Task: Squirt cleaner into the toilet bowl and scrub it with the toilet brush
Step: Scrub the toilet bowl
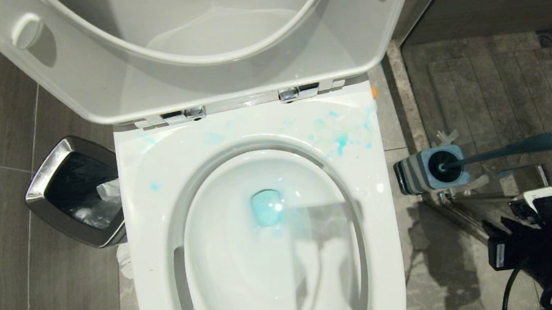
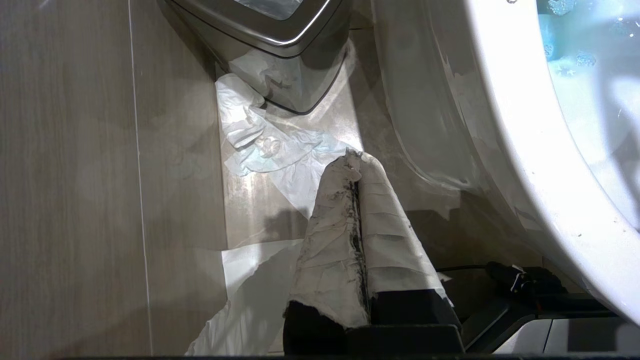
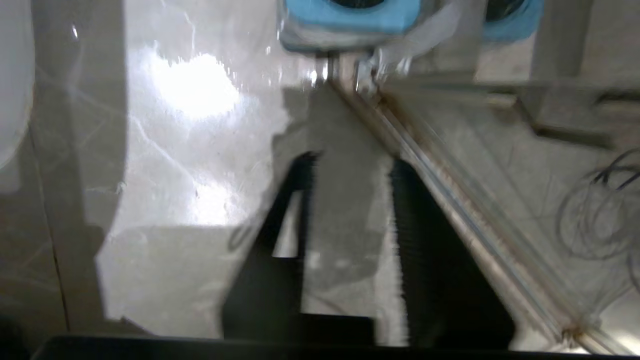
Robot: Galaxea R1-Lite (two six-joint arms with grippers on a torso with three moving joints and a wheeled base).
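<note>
The white toilet bowl (image 1: 161, 227) fills the head view, seat and lid raised. Turquoise cleaner pools in the bowl's water (image 1: 267, 207) and streaks the back right of the rim (image 1: 340, 141). The toilet brush (image 1: 508, 149) stands in its blue-grey holder (image 1: 431, 168) on the floor right of the toilet, its slate-blue handle leaning right. My right gripper (image 3: 354, 162) hovers over the floor just short of the holder (image 3: 350, 12), open, with nothing between its fingers. My left gripper (image 2: 356, 160) is shut and empty, low beside the toilet bowl (image 2: 525, 150).
A steel-rimmed black bin (image 1: 72, 192) stands left of the toilet, with crumpled tissue (image 2: 270, 145) on the floor by it. A glass shower partition with a metal floor rail (image 3: 450, 175) runs just behind the brush holder. My right arm (image 1: 543, 245) is at the lower right.
</note>
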